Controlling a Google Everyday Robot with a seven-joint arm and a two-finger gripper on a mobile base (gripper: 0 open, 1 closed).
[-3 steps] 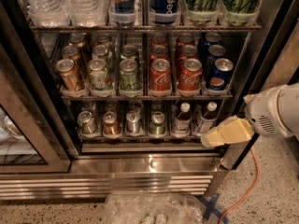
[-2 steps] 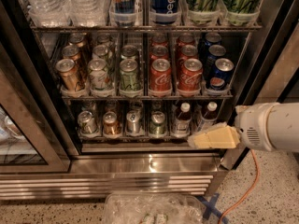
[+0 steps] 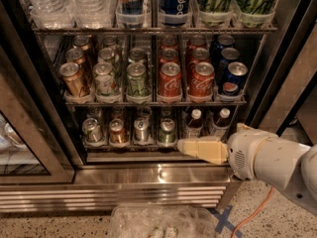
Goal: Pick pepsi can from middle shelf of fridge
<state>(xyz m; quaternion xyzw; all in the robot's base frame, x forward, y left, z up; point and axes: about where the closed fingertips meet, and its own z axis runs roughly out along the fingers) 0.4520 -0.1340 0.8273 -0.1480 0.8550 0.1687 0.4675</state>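
The pepsi can point(image 3: 233, 78) is dark blue with a silver top and stands at the front of the rightmost lane of the middle shelf point(image 3: 148, 102), with more blue cans behind it. The fridge point(image 3: 158, 175) is open, and its steel sill is below the shelves. My gripper point(image 3: 186, 147) reaches in from the right and points left. It is low, in front of the bottom shelf, below and left of the pepsi can and well apart from it. It holds nothing that I can see.
Red Coca-Cola cans point(image 3: 170, 80), green cans point(image 3: 136, 80) and gold cans point(image 3: 73, 80) fill the other lanes. A tall blue pepsi container point(image 3: 176, 1) and water bottles point(image 3: 74, 4) stand above. Small bottles point(image 3: 193, 121) and cans are below. A clear plastic bag point(image 3: 163, 221) and an orange cable point(image 3: 255, 212) lie on the floor.
My gripper and arm have moved left, going from beside the fridge's right edge to the front of the bottom shelf. The cans have not moved.
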